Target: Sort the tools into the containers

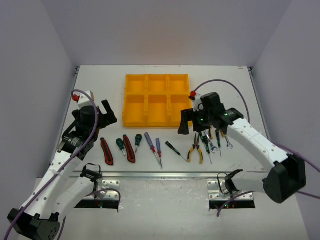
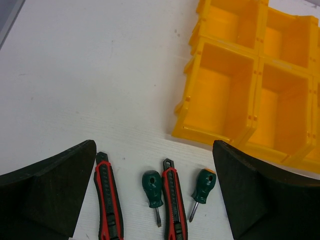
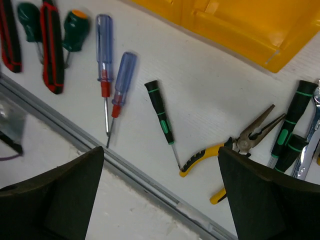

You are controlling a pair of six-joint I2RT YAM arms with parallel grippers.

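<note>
The tools lie in a row on the table in front of the yellow tray (image 1: pixel 131 76), whose six compartments are empty. From the left there are two red-black utility knives (image 1: pixel 106 151) (image 1: pixel 129 148) alternating with two green-handled screwdrivers (image 1: pixel 120 145) (image 1: pixel 138 141), two purple-handled screwdrivers (image 1: pixel 150 145), a slim dark green driver (image 1: pixel 176 149), yellow-handled pliers (image 1: pixel 196 150), more slim drivers (image 1: pixel 206 142) and silver wrenches (image 1: pixel 228 140). My left gripper (image 1: pixel 109 113) is open and empty above the knives (image 2: pixel 107 195). My right gripper (image 1: pixel 192 125) is open and empty above the slim driver (image 3: pixel 161 112) and pliers (image 3: pixel 235 150).
A metal rail (image 1: pixel 160 174) runs along the table's near edge, just in front of the tools. Plain walls close in the table at the back and both sides. The tray's near left corner (image 2: pixel 190 100) shows just beyond the left fingers.
</note>
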